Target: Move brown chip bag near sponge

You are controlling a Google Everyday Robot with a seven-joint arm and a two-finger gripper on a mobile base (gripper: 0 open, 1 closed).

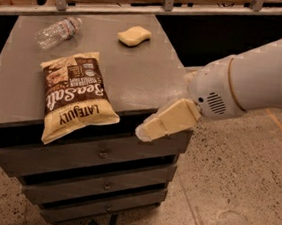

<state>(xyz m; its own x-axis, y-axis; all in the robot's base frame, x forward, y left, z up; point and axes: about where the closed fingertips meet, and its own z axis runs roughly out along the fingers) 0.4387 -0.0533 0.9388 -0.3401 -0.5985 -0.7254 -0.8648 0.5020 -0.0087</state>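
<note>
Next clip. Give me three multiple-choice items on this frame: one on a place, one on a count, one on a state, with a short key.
1. Where does the sponge lie?
A) toward the back of the cabinet top
B) on the floor
C) inside a drawer

2. How many loose things lie on the cabinet top?
A) one
B) three
C) five

3. How is the brown chip bag placed?
A) standing upright
B) lifted in the air
C) lying flat, its lower end over the front edge

Key:
1 A: the sponge sits near the rear edge.
2 B: the brown chip bag, the sponge and a water bottle are the only three.
3 C: it lies flat past the front edge, while the end effector hangs off the front right corner, apart from it.
</note>
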